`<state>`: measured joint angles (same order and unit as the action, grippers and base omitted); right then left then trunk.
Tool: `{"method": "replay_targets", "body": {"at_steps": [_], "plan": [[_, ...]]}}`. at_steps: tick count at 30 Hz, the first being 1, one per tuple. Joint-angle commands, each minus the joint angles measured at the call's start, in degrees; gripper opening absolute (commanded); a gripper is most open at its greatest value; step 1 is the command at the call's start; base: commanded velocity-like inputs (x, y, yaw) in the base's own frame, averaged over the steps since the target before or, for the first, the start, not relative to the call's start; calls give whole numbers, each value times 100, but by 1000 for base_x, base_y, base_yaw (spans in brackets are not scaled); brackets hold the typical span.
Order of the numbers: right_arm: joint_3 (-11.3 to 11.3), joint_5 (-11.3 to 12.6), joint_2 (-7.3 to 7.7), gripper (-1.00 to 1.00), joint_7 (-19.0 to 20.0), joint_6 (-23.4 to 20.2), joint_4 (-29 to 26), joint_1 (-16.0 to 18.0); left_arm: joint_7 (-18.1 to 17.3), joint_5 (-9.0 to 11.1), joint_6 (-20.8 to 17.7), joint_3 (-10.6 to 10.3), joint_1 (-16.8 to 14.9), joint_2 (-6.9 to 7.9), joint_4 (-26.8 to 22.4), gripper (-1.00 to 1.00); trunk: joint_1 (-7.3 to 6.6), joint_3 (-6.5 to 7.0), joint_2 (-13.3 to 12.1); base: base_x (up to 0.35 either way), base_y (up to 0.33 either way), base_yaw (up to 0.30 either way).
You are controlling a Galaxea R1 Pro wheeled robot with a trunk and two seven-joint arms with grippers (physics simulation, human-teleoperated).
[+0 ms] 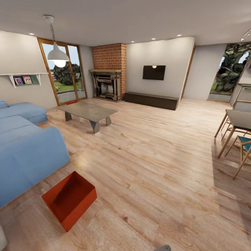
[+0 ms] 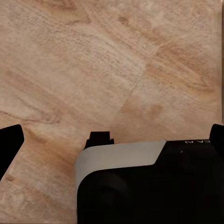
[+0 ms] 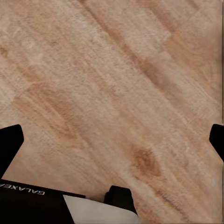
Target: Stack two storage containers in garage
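Observation:
One orange-red storage container (image 1: 69, 199) stands empty on the light wood plank flooring of the living room, at the lower left in the head view, just off the corner of the blue sofa (image 1: 26, 153). A small orange-red shape (image 1: 71, 102) lies by the glass doors, too small to tell what it is. My left gripper (image 2: 112, 142) hangs open over bare planks, its black fingertips (image 2: 9, 144) at the picture's edges. In the same way my right gripper (image 3: 112, 142) is open, with nothing between its fingertips (image 3: 9, 145).
A grey coffee table (image 1: 89, 112) stands past the sofa, before a brick fireplace (image 1: 108, 83). A dark low cabinet (image 1: 151, 100) sits under a wall TV. A dining table with chairs (image 1: 237, 134) is at the right. Wide wood floor lies between.

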<state>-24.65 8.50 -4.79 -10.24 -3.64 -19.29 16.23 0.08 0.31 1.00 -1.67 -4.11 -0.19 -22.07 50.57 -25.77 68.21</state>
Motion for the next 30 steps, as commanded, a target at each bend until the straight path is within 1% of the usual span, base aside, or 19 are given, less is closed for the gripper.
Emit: {"method": "replay_targets", "body": {"at_steps": [1, 30], "plan": [[-49, 56, 4, 100, -40, -31, -10, 3, 1, 3, 9, -15, -2, 2, 0, 100, 3, -6, 3, 302, -152, 0], [-49, 56, 4, 100, -40, -31, -6, 3, 1, 4, 9, -18, -3, 2, -1, 100, 3, -6, 3, 301, -153, 0]]}}
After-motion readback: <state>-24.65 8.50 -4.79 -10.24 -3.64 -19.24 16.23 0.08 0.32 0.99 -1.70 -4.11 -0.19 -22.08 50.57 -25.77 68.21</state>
